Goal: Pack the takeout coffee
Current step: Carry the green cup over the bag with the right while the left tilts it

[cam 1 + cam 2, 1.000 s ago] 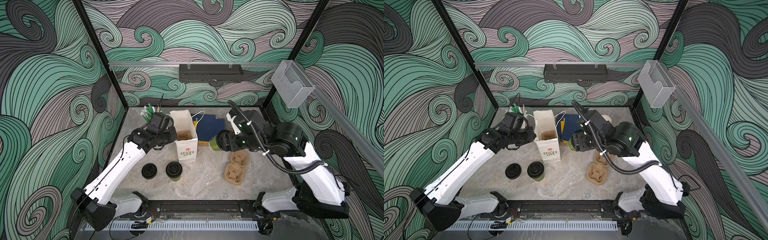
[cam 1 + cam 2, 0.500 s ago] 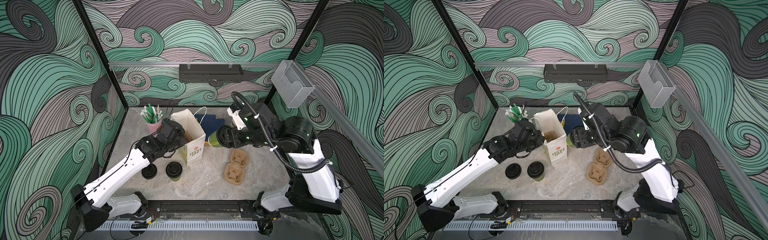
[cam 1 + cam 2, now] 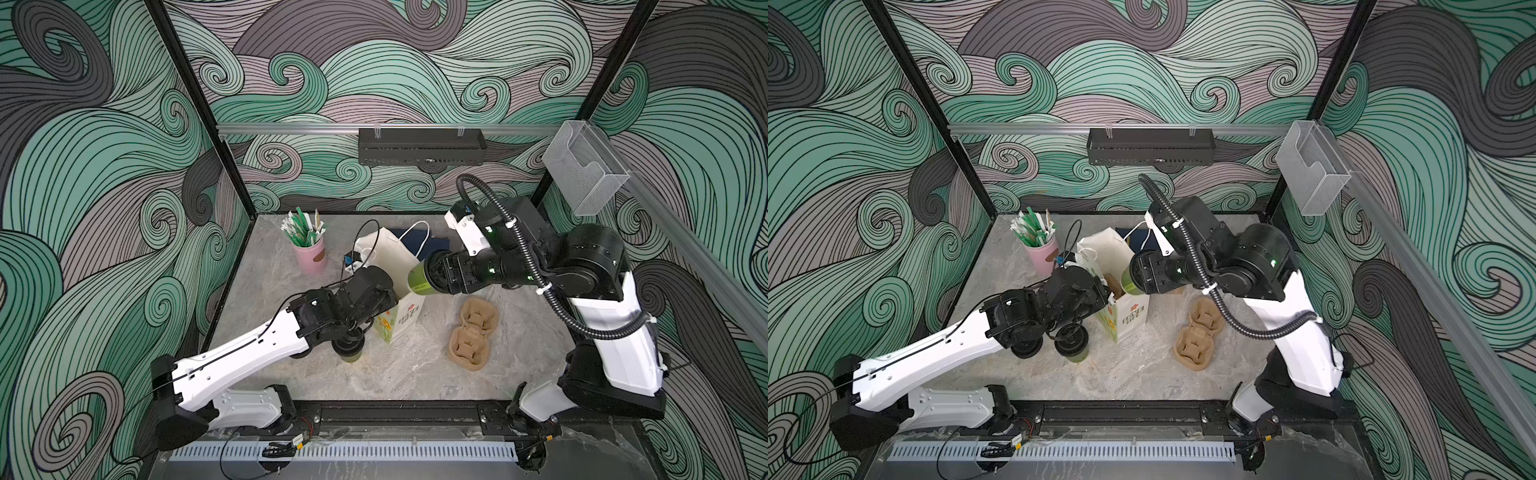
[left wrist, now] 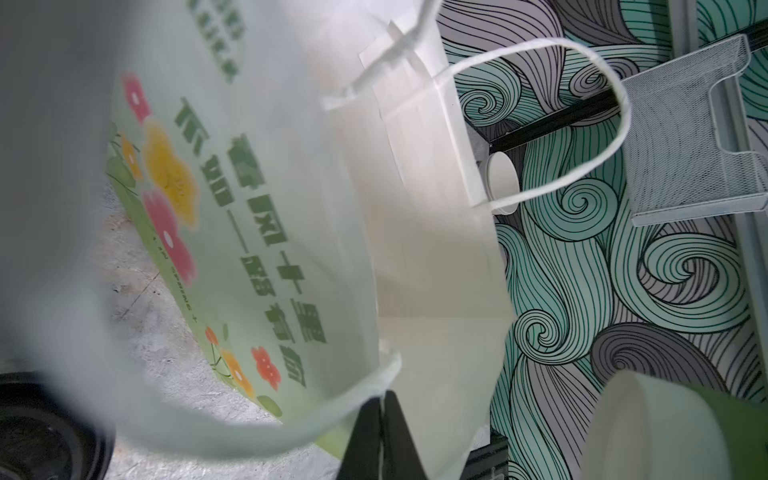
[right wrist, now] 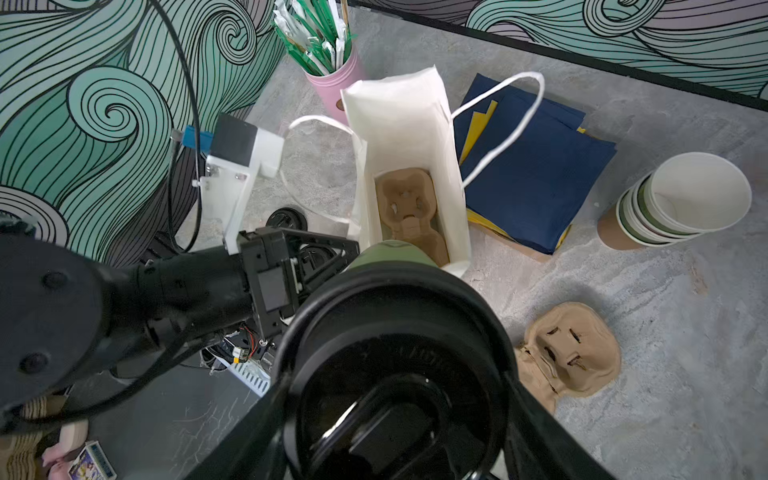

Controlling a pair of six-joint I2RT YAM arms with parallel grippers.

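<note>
right gripper: the right gripper (image 3: 430, 277) is clamped around the held cup (image 3: 417, 281) just below its black lid, and the grip looks solid
held cup: it hangs tipped over right at the mouth of the paper bag (image 3: 399, 257), base pointing in, not seated yet
second cup: the second cup (image 3: 1074, 345) stands lidded on the table (image 3: 415, 374) under the left arm, beside a loose lid (image 3: 1026, 348)
left gripper: the left gripper (image 4: 380, 432) sits at the bag's rim with its fingers nearly together; honestly can't tell if any paper is pinched between them
bag risk: the bag looks tilted, so if nothing's holding that rim, the cup's base nudging a wall could shove it or tip it over
carrier risk: the carrier (image 5: 409, 208) lies at the bottom of the bag, and a cup going in this slanted could miss a pocket and land on its side
spill risk: a tipped cup counts on its lid, and a harder squeeze might pop it off
collision risk: both wrists crowd the same opening, so they could easily bump
</note>
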